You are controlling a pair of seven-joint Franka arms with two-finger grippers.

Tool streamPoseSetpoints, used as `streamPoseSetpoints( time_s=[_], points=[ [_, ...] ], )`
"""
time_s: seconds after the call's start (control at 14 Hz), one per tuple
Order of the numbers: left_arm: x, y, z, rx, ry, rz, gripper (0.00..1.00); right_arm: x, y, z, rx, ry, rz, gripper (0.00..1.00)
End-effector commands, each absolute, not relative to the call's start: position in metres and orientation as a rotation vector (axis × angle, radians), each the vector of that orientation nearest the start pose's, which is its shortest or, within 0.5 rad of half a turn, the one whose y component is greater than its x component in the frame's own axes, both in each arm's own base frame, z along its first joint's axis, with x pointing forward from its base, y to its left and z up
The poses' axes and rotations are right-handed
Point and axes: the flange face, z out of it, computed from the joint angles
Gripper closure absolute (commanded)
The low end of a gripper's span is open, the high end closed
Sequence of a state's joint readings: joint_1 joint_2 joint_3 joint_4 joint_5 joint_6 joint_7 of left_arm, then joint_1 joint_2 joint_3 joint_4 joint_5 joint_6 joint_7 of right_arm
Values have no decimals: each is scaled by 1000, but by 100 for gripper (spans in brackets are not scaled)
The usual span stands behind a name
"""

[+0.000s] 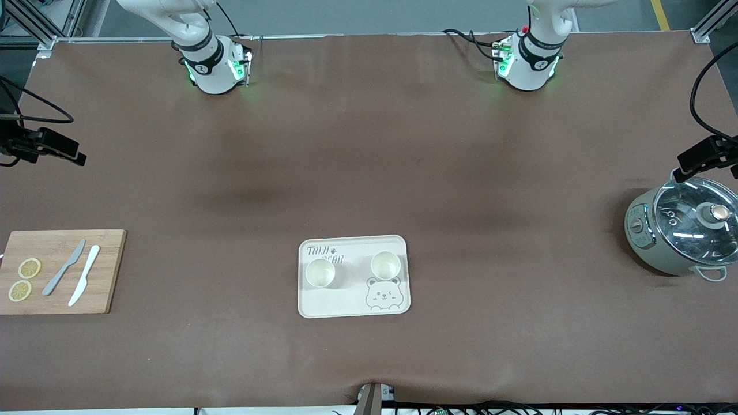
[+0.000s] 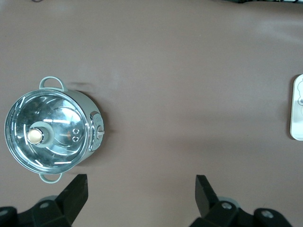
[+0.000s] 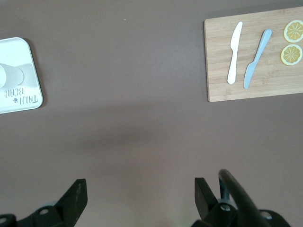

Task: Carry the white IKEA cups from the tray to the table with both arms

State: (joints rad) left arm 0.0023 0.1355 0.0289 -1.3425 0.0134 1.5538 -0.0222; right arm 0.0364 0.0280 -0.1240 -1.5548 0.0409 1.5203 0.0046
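Observation:
Two white IKEA cups stand upright on the cream bear tray point(image 1: 351, 305), one point(image 1: 320, 272) toward the right arm's end, the other point(image 1: 386, 265) toward the left arm's end. The arms' bases show in the front view, the right arm point(image 1: 210, 63) and the left arm point(image 1: 527, 60); both grippers are in that view, at the table ends. My left gripper point(image 2: 140, 182) is open and empty, high over bare table between the pot point(image 2: 49, 131) and the tray's edge point(image 2: 298, 118). My right gripper point(image 3: 140, 185) is open and empty, high over bare table between the tray point(image 3: 19, 101) and the cutting board point(image 3: 253, 61).
A wooden cutting board point(image 1: 57, 271) with two knives and two lemon slices lies at the right arm's end. A grey-green pot with a glass lid point(image 1: 683, 233) stands at the left arm's end. The black grippers point(image 1: 52, 147) point(image 1: 706, 153) stick in at both table ends.

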Motion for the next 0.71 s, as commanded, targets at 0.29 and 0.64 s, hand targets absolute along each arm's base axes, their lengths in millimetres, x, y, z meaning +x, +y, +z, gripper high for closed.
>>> streamPoseSetpoints(
  time_s=[0.29,0.64],
  points=[
    [596,19,650,-3139,-83,-87,0,552,-40,613,-3115,121,85,0],
    [604,13,620,-3145,-67,5,0,552,-40,614,-3113,124,82,0]
  ],
)
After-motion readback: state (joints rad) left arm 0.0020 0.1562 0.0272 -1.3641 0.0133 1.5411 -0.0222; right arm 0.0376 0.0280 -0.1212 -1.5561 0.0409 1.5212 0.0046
